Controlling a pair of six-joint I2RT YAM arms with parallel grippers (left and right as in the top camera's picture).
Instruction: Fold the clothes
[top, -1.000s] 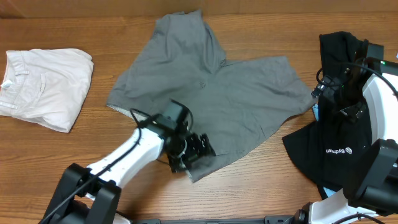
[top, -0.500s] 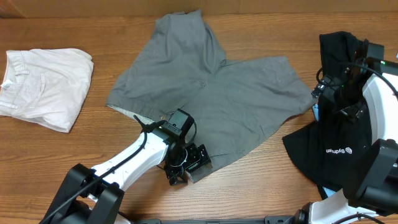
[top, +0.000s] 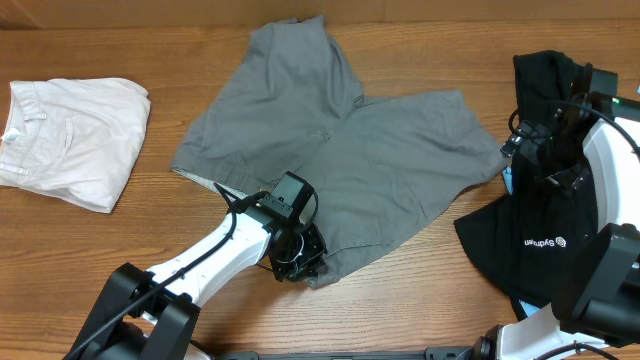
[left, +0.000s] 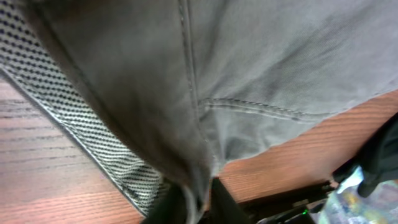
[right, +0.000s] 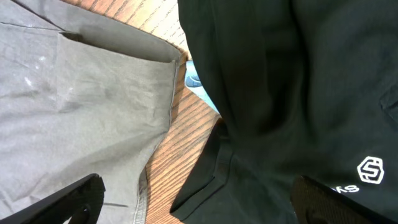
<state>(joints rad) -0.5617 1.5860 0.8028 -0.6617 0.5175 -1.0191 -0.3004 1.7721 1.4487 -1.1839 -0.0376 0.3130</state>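
Shorts lie spread on wooden table (left gripper pinching their edge, right gripper spread open)

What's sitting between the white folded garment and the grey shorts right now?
Nothing but bare wooden table. The overhead view shows an open strip of wood between the white garment and the left edge of the grey shorts.

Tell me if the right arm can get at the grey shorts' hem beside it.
Probably yes: the open right gripper hangs by the hem of the grey shorts, which lies bare beside the black garment.
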